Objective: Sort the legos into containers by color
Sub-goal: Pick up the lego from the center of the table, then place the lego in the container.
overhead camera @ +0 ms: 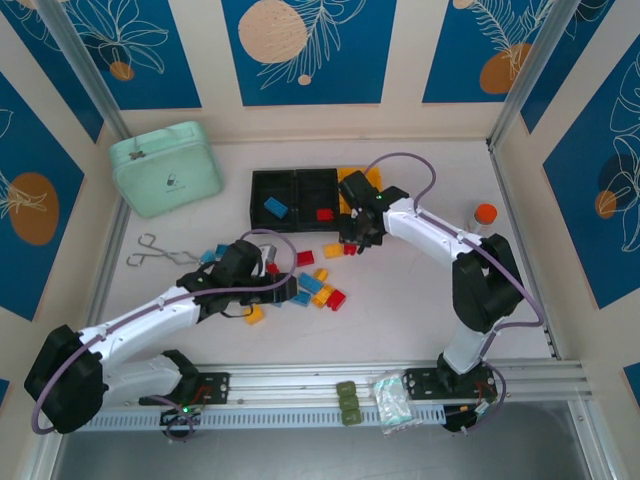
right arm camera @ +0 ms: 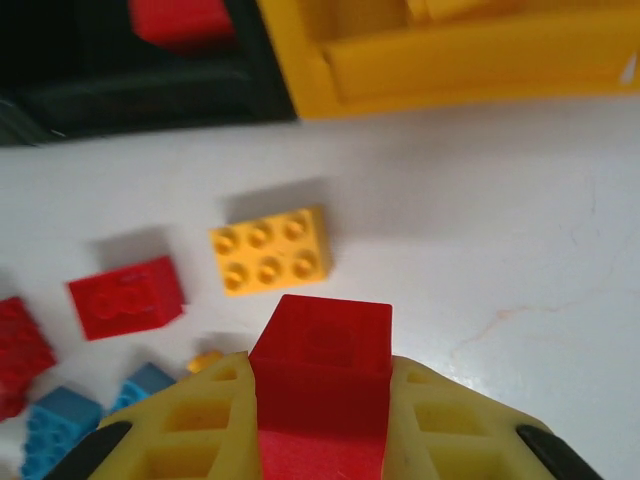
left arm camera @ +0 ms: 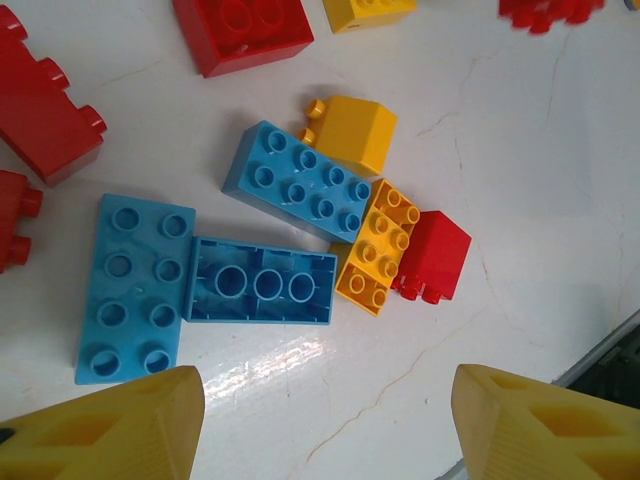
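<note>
Right claw (right arm camera: 320, 400) pinching a red brick (right arm camera: 320, 345) between its yellow fingers (right arm camera: 215, 420), held above the white tabletop (right arm camera: 480, 220). Just past it lie a yellow-orange six-stud brick (right arm camera: 268, 250) and a red block (right arm camera: 125, 297); blue bricks (right arm camera: 60, 430) sit at the lower left. Farther out are the yellow bin (right arm camera: 450, 60) and, left of it and touching, a black bin (right arm camera: 120, 85) with a red piece (right arm camera: 180, 18) inside.

In the top view the right claw (overhead camera: 356, 238) sits just in front of the bin row (overhead camera: 300, 190), near the yellow end.

Left claw (left arm camera: 325, 420) spread wide, nothing between its tips, over the loose pile. Below it is an upside-down blue brick (left arm camera: 262, 285), touching a flat blue eight-stud plate (left arm camera: 130, 290) on its left. Another blue eight-stud brick (left arm camera: 300, 183) lies tilted above, with a yellow slope piece (left arm camera: 350, 130) beside it. An orange brick (left arm camera: 380, 245) touches a small red one (left arm camera: 435, 255). More red bricks (left arm camera: 45, 100) sit toward the left edge and top.

Top view: left claw (overhead camera: 266, 262) over the scattered legos (overhead camera: 318, 290) mid-tabletop. The left black bin holds a blue brick (overhead camera: 275, 208), the middle black bin a red one (overhead camera: 325, 213). Mint-green case (overhead camera: 165, 170) at the far left, metal tongs (overhead camera: 155, 255) in front of it, orange-capped bottle (overhead camera: 485, 215) on the right.
</note>
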Robot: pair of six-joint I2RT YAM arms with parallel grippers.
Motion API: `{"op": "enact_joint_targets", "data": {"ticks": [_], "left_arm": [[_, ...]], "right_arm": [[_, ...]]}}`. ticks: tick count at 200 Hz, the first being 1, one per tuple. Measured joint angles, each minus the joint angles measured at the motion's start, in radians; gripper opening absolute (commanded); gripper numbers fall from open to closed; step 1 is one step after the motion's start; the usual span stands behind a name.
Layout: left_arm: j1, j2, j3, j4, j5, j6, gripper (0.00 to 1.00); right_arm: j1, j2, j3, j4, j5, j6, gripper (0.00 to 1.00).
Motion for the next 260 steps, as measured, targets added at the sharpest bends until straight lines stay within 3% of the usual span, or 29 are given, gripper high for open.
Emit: {"op": "enact_joint_targets", "data": {"ticks": [48, 162, 221, 260], "left_arm": [[0.000, -0.038, -0.006, -0.008, -0.031, -0.009, 0.66], [0.000, -0.143, -0.032, -0.076, -0.082, -0.029, 0.66], [0.000, -0.142, -0.045, -0.076, -0.087, -0.029, 0.66], [0.000, -0.142, -0.051, -0.076, -0.087, -0.029, 0.66]], "right_arm": [[0.010, 0.079, 0.230, -0.021, -0.001, -0.044, 0.23], [0.007, 0.575, 0.812, -0.132, -0.019, -0.086, 0.24], [-0.002, 0.676, 0.879, -0.178, -0.031, -0.085, 0.27], [-0.004, 0.692, 0.879, -0.183, -0.034, -0.079, 0.42]]}}
